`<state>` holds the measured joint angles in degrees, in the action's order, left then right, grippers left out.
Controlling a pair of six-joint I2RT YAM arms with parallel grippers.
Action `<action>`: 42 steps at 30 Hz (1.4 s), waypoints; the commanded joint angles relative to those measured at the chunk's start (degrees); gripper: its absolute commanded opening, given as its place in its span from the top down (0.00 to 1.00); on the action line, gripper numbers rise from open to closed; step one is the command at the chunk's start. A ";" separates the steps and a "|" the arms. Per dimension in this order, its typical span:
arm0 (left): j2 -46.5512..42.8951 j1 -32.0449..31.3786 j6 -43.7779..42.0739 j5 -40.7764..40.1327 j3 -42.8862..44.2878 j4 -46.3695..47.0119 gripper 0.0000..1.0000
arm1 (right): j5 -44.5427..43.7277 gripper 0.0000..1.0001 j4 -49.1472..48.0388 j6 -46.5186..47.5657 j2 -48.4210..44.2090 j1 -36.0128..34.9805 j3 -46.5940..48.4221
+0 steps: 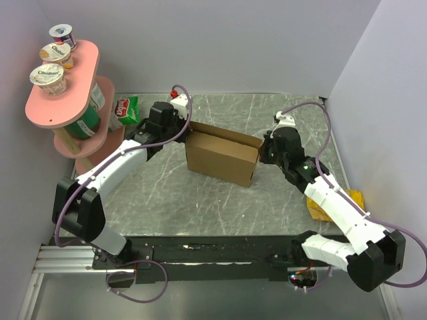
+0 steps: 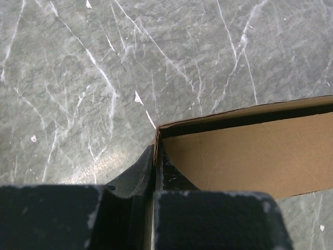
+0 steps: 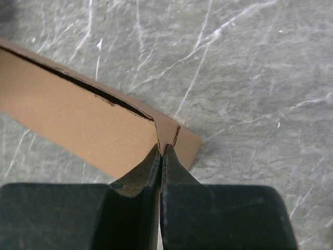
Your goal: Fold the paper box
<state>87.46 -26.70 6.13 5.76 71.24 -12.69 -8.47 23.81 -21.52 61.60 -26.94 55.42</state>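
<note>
The paper box (image 1: pixel 222 157) is brown corrugated cardboard, held up over the table's middle with its walls up and its top open. My left gripper (image 1: pixel 183 131) is shut on the box's left end wall; in the left wrist view its jaws (image 2: pixel 155 156) pinch the cardboard edge at the box corner (image 2: pixel 250 151). My right gripper (image 1: pixel 265 149) is shut on the box's right end; in the right wrist view its jaws (image 3: pixel 161 151) pinch the corner flap of the box (image 3: pixel 78 120).
A pink three-tier stand (image 1: pixel 63 87) with yogurt cups (image 1: pixel 49 78) stands at the far left. A green snack bag (image 1: pixel 126 110) lies beside it. A yellow packet (image 1: pixel 333 203) lies at the right, under my right arm. The table (image 1: pixel 200 200) is grey marble-patterned.
</note>
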 commanded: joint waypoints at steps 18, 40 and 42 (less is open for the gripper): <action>-0.89 -6.52 2.57 -3.82 -1.46 -3.75 0.98 | -6.30 1.00 -4.04 -3.35 11.08 -1.54 13.31; 0.17 -6.79 2.39 -5.58 -0.84 -5.07 0.99 | -8.14 1.00 -5.25 -0.63 10.30 -1.27 5.95; 0.34 -6.79 2.48 -5.50 -0.76 -5.15 0.99 | -8.05 1.00 -6.41 0.07 8.80 -1.19 4.35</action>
<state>86.80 -31.59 7.20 -5.23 70.67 -13.17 -19.86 23.03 -20.86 73.30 -27.11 63.20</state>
